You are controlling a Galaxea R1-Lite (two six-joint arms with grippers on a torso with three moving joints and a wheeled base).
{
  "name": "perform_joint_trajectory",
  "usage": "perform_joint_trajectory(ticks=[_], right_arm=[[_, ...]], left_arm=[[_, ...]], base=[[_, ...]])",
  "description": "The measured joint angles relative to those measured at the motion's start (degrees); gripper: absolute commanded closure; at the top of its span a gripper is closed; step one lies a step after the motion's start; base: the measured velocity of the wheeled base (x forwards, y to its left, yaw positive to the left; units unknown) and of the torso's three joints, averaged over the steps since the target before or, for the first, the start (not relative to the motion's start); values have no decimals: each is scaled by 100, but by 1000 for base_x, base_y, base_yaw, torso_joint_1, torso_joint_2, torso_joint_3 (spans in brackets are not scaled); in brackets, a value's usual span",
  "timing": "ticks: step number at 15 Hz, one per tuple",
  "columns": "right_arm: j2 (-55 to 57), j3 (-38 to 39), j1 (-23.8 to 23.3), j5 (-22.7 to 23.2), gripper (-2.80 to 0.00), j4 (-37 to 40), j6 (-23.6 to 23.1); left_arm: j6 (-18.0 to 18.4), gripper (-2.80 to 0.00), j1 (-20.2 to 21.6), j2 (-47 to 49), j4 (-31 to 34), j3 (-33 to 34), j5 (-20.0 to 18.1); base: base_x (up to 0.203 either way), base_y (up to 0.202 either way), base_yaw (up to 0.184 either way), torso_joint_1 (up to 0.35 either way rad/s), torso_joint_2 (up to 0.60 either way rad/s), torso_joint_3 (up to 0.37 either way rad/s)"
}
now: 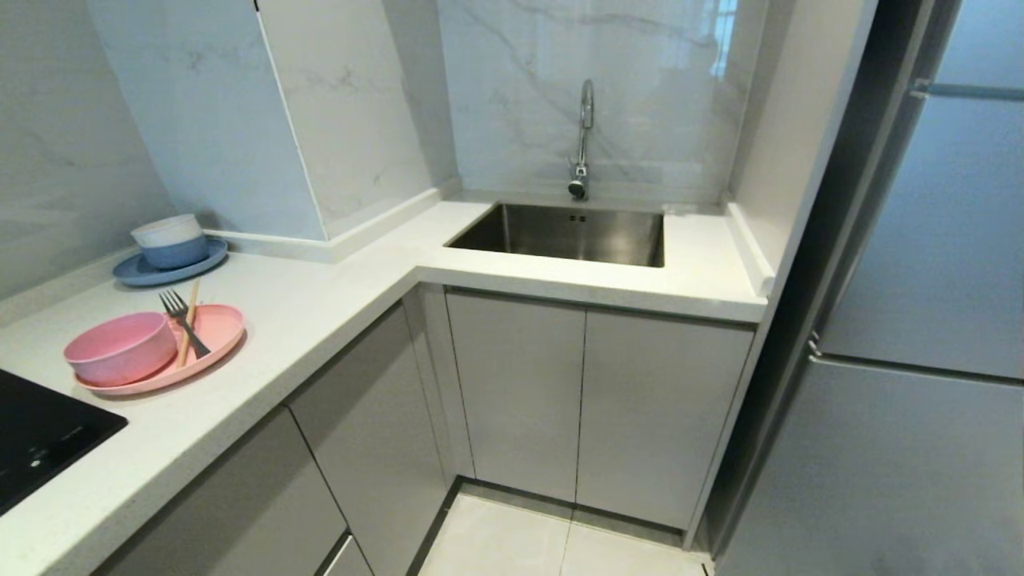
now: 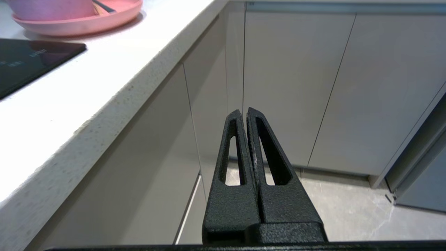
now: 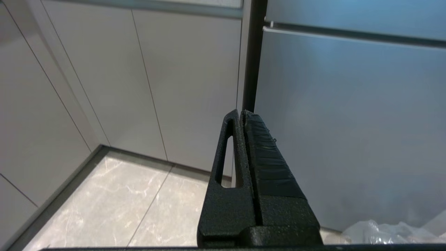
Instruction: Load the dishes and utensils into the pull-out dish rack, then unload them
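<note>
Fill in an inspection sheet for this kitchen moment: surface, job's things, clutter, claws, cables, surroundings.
Surface: white countertop, L-shaped, with black cooktop at its left end.
Job's things: pink bowl, fork and chopsticks all lie on the pink plate; no pull-out rack open.
Clutter: blue plate with stacked blue and white bowls.
Claws: left claw shut, empty, below counter edge; right claw shut, empty, near fridge.
Cables: nothing seen.
Surroundings: sink, faucet, grey cabinet doors, tiled floor.
</note>
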Motion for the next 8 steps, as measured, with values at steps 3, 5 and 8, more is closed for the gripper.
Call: perform_joint_trajectory(ticks=[3, 5, 8], right_arm=[[0, 0, 0, 2, 0, 0, -2], [0, 0, 0, 0, 0, 0, 0], [0, 0, 0, 0, 0, 0, 0]], left_arm=[[-5, 0, 0, 0, 0, 0, 0], [-5, 0, 0, 0, 0, 0, 0], [-23, 0, 0, 1, 4, 0, -1]], base=[[0, 0, 0, -1, 5, 203], [0, 0, 0, 2, 1, 196], [0, 0, 0, 4, -2, 73]])
